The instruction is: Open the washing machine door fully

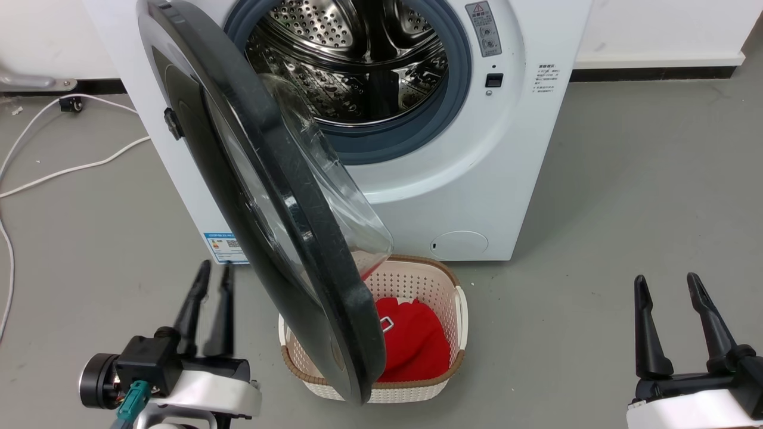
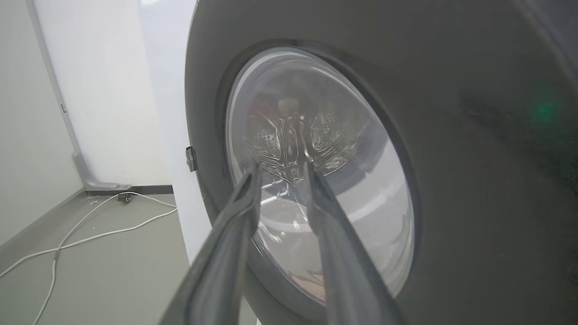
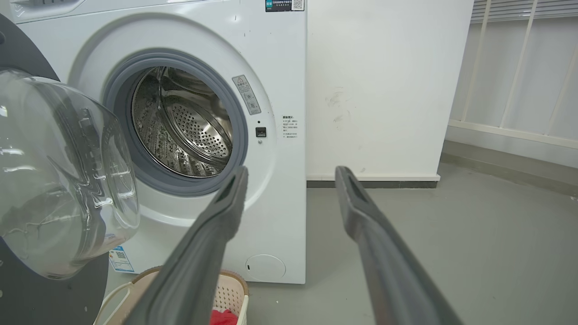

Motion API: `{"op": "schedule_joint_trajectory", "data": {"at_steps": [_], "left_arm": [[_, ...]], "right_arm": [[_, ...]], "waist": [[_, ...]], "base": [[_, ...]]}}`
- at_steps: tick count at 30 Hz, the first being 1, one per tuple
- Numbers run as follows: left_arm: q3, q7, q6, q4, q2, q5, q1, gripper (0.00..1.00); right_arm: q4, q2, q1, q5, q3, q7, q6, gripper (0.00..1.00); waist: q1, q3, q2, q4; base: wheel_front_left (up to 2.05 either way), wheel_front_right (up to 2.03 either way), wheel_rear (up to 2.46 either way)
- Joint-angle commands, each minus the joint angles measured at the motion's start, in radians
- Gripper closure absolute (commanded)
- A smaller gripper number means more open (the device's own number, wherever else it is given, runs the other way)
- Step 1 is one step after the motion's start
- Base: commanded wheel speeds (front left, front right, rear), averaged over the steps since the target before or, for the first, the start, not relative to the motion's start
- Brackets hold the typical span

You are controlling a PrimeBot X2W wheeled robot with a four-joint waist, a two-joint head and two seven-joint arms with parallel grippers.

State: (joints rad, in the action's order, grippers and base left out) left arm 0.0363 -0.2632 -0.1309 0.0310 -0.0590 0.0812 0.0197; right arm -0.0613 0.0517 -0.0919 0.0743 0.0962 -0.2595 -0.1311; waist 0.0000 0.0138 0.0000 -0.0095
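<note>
You're getting the washing machine door (image 1: 286, 196) roughly halfway swung, more travel remaining; fingers of the left gripper (image 1: 216, 268) narrowly parted beside it, right gripper (image 1: 666, 279) spread wide, both empty.

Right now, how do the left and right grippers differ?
The left gripper has its fingers close together; the right gripper has them spread wider. The left gripper faces the outer side of the washing machine door; the right gripper stands clear of it. Both hold nothing.
</note>
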Motion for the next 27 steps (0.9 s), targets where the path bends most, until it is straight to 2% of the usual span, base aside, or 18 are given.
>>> {"op": "schedule_joint_trajectory", "data": {"at_steps": [1,7,16,22,27], "left_arm": [[-0.002,-0.002,0.0,-0.008,-0.008,-0.002,0.005,1.0],[0.028,-0.002,0.0,-0.092,-0.005,0.003,0.034,1.0],[0.031,-0.002,0.0,-0.418,0.003,-0.016,0.143,1.0],[-0.112,-0.002,0.0,-0.605,-0.007,-0.026,0.197,1.0],[-0.291,-0.002,0.0,-0.623,-0.029,0.006,0.156,1.0]], "right_arm": [[0.003,-0.003,0.012,0.005,0.0,-0.005,0.001,0.0],[0.007,-0.003,0.012,0.013,0.007,-0.006,0.001,0.0],[0.018,-0.003,0.021,0.028,0.014,-0.007,0.001,0.0],[0.026,-0.003,0.024,0.033,0.008,-0.006,0.001,0.0],[0.032,-0.003,0.019,0.036,0.01,-0.006,0.001,0.0]], "waist": [[0.0,-0.002,0.0,0.0],[0.0,-0.003,0.0,0.007],[0.0,0.003,0.0,0.018],[0.0,0.001,0.0,0.012],[0.0,-0.003,0.0,0.009]], "base": [[0.0,0.0,0.0],[0.0,0.0,0.0],[0.0,0.0,0.0],[0.0,0.0,0.0],[0.0,0.0,0.0]]}}
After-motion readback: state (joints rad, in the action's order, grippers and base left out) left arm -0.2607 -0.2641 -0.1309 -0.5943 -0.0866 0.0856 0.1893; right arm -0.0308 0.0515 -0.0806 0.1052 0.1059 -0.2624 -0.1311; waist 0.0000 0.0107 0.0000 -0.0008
